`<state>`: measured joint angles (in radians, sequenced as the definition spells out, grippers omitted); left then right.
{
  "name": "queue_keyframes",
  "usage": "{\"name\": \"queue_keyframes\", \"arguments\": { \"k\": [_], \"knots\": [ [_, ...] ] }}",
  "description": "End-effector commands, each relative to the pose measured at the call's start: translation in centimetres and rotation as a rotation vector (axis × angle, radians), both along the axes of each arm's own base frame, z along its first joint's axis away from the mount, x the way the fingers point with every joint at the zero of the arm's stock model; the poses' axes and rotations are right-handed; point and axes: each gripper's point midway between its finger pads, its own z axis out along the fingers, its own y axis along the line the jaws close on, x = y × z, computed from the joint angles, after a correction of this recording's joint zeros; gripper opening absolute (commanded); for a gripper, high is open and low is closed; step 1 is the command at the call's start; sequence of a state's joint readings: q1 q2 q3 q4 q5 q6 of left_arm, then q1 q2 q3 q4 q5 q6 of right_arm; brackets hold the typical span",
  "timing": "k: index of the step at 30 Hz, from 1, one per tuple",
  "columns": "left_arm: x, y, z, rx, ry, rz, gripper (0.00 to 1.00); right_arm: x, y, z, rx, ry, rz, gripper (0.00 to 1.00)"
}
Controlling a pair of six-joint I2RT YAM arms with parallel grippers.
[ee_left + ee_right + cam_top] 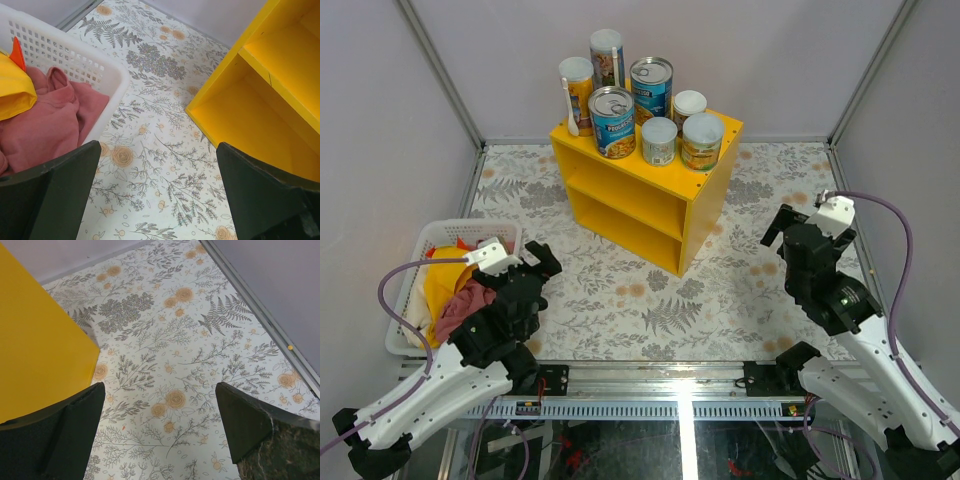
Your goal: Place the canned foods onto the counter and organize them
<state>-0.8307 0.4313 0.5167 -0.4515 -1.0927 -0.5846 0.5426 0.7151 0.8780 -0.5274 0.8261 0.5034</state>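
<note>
Several canned foods stand upright on the flat top of the yellow counter [692, 215] at the back middle. Among them are a tall slim tube [607, 58], a yellow tube with a white lid [577, 88], two blue-labelled pull-tab cans [611, 122] [651, 88] and short pale-lidded cans [659, 141] [702, 141]. My left gripper [542, 262] [159, 150] hangs open over the floral cloth, left of the counter [260, 95], holding nothing. My right gripper [780, 224] [160, 387] is open and empty over the cloth to the right of the counter [40, 350].
A white laundry basket [408, 300] [75, 60] with pink and yellow clothes [45, 125] sits at the near left, close beside my left arm. The counter's two open compartments face the near left. Grey walls and a metal rail [265, 315] bound the table.
</note>
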Motion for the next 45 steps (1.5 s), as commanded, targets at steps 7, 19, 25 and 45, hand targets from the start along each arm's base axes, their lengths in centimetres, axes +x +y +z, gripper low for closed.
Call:
{"name": "queue_keyframes", "arguments": {
  "k": [7, 19, 25, 45],
  "knots": [
    [-0.3, 0.5, 0.07, -0.025, -0.013, 0.022, 1.0, 0.0, 0.09, 1.16, 0.032, -0.072, 0.01, 0.99],
    [-0.36, 0.68, 0.13, -0.012, -0.013, 0.026, 1.0, 0.06, 0.25, 1.16, 0.032, -0.068, 0.017, 0.99],
    [-0.33, 0.75, 0.2, -0.004, -0.014, 0.028, 1.0, 0.17, 0.4, 1.11, 0.028, -0.065, 0.027, 1.0],
    [-0.33, 0.69, 0.14, -0.006, -0.014, 0.025, 1.0, 0.36, 0.92, 0.91, 0.026, -0.077, 0.064, 1.0]
  ]
}}
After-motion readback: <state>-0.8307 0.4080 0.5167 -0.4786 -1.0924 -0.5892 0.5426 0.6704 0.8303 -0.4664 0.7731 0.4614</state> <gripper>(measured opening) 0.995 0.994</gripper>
